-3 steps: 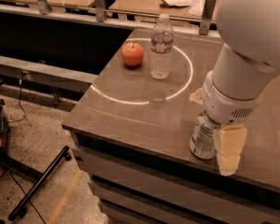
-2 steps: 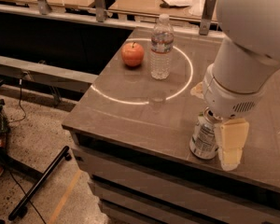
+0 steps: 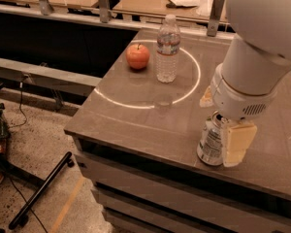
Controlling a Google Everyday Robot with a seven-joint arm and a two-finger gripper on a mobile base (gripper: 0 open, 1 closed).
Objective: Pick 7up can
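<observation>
Barely anything has shifted in the last second: the gripper's fingers have begun to close, and what stands on the desk (image 3: pixel 136 125) keeps its place. The arm (image 3: pixel 252 76) reaches down over the near right corner, which puts the tool (image 3: pixel 225 139) low against its target from above. The tool has not yet closed on anything. The water bottle (image 3: pixel 168 50) stands well apart inside a pale ring, out of the approach path. The 7up can (image 3: pixel 209 147) stands upright on the desk near the front edge, touching the tool. The apple (image 3: pixel 137 56) sits just beside the bottle.
</observation>
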